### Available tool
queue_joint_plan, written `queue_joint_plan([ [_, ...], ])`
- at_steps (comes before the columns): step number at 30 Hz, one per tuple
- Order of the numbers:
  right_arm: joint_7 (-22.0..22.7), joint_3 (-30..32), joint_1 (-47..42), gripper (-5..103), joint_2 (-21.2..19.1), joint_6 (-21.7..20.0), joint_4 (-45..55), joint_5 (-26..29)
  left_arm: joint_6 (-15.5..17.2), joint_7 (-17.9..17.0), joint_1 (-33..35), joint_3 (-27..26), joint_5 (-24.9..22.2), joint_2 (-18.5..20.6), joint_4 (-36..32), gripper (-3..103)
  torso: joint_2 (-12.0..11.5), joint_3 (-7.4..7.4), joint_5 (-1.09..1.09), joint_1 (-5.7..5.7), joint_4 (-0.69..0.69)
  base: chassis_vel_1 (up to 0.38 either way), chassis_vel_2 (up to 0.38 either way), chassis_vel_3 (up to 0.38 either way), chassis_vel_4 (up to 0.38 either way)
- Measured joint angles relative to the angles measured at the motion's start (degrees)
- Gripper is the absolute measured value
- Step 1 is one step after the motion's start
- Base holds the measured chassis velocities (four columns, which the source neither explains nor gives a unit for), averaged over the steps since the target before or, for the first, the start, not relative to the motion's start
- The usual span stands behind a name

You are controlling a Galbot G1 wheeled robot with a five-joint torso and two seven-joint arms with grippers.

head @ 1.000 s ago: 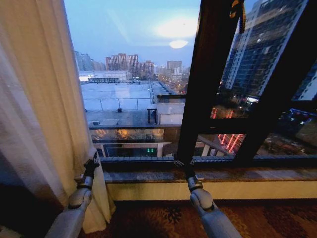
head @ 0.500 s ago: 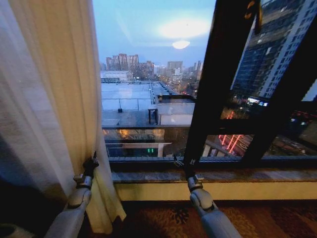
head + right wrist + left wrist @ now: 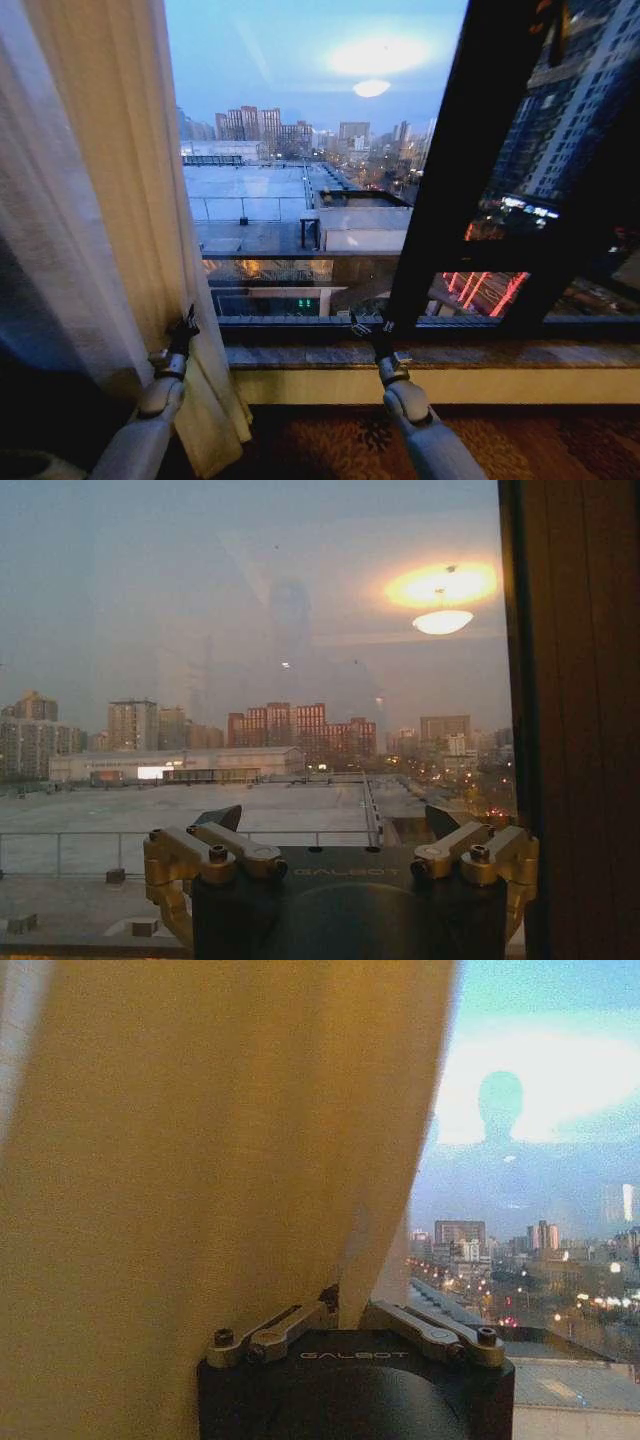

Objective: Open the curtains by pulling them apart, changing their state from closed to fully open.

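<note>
Mostly open: curtains point(image 3: 70, 230) bunched at window's left edge, pinched by left claw point(image 3: 184, 325); right claw point(image 3: 368, 327) spread wide, empty, near the sill point(image 3: 500, 355).

Bare window glass point(image 3: 300, 200) between gathered curtains point(image 3: 90, 230) and dark frame post point(image 3: 450, 200).

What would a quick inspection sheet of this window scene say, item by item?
Surface: stone window sill, bare; patterned carpet below.
Job's things: curtains bunched at the left, glass uncovered.
Clutter: nothing seen.
Grippers: left gripper shut on the curtains' edge; right gripper open, holding nothing, near the sill.
Cables: nothing seen.
Surroundings: dark window frame, dusk city rooftops, ceiling lamp reflection in the glass.
</note>
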Motion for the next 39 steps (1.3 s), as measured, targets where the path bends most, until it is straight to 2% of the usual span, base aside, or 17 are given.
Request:
queue_joint_plan([
  [9,0.0,0.0,0.0,100,0.0,0.0,0.0,0.0,-0.2,0.0,0.0,-0.5,0.0,0.0,0.4,0,0.0,0.00,-0.06,0.01,0.03,0.089,0.093,-0.088,-0.081],
  [31,0.0,0.0,0.0,100,0.0,0.0,0.0,0.0,-0.2,0.0,-0.6,-0.5,-0.4,0.1,1.2,0,0.0,0.00,-0.01,0.00,0.02,0.011,0.013,-0.008,-0.008],
  [39,0.0,0.0,0.0,100,0.0,0.0,0.0,0.0,0.0,-2.3,-2.8,-0.8,-0.9,0.9,4.0,0,0.0,0.00,-0.02,0.00,0.02,0.000,0.000,0.000,0.000],
])
